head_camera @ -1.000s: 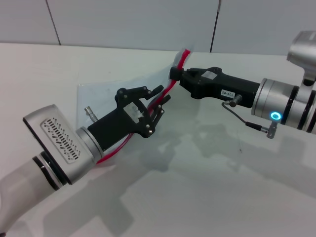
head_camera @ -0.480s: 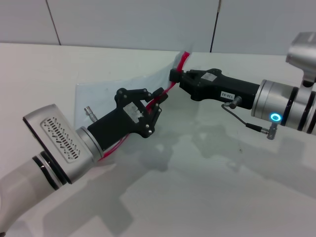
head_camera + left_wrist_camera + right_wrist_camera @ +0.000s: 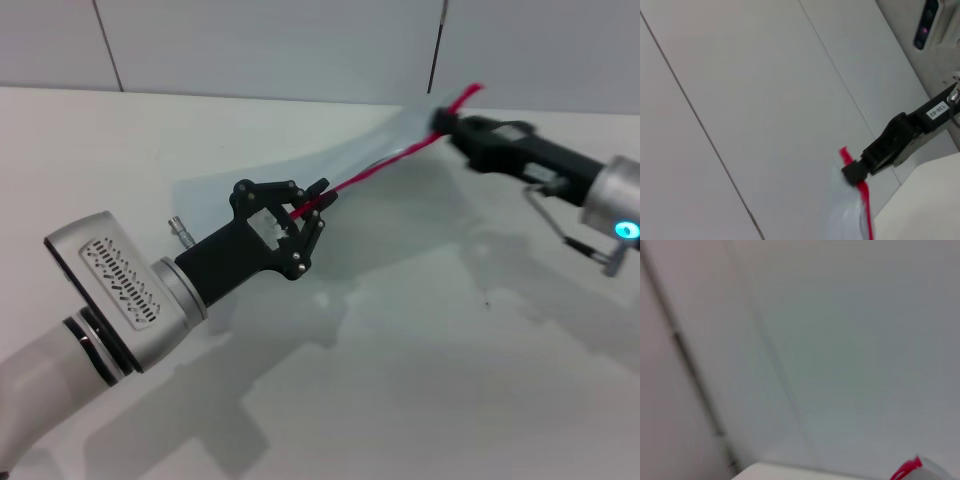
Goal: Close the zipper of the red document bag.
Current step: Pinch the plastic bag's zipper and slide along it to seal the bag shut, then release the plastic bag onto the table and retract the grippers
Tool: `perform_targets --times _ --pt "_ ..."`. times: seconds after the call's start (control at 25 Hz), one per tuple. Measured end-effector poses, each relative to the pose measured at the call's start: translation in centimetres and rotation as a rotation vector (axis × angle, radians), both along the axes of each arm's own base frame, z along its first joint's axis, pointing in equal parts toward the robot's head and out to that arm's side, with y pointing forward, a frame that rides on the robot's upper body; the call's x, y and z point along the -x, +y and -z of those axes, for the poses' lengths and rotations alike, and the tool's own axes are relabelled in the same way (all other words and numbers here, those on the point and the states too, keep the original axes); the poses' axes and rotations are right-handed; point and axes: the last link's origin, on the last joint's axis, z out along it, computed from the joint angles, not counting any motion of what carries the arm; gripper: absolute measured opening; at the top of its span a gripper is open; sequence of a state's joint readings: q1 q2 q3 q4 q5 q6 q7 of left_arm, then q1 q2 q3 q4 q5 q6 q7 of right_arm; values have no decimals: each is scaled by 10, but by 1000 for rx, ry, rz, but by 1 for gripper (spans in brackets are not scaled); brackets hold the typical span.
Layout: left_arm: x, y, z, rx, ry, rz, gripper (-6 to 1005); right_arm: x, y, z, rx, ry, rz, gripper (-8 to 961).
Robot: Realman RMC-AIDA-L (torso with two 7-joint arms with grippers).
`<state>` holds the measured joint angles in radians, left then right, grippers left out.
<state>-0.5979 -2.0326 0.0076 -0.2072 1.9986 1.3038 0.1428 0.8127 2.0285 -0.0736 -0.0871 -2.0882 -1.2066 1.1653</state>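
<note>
The red document bag (image 3: 290,165), a translucent pale-blue pouch, hangs lifted off the table between both grippers. Its zipper (image 3: 380,165) runs as a taut red line from lower left to upper right. My left gripper (image 3: 312,203) is shut on the lower part of that red edge. At the far upper end, my right gripper (image 3: 443,122) is shut on the zipper, with a short red tail sticking out past it. The left wrist view shows the right gripper (image 3: 852,172) clamped on the zipper (image 3: 866,200). Only the zipper's red tip (image 3: 905,471) shows in the right wrist view. The slider is hidden.
The white table (image 3: 420,380) stretches under both arms. A pale panelled wall (image 3: 270,45) stands behind the table's far edge. The left arm's silver wrist (image 3: 120,290) fills the lower left corner.
My right gripper has moved right and away, carrying the zipper's far end with it. The red strip has gone straight and taut, and the bag has risen with it. The left gripper has held still.
</note>
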Motion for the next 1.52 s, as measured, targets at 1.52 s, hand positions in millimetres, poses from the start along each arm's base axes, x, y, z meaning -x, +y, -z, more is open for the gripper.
perform_targets --times 1.52 --pt "10 1 -10 -58 -41 -70 421 -77 -50 -51 -467 -37 50 294"
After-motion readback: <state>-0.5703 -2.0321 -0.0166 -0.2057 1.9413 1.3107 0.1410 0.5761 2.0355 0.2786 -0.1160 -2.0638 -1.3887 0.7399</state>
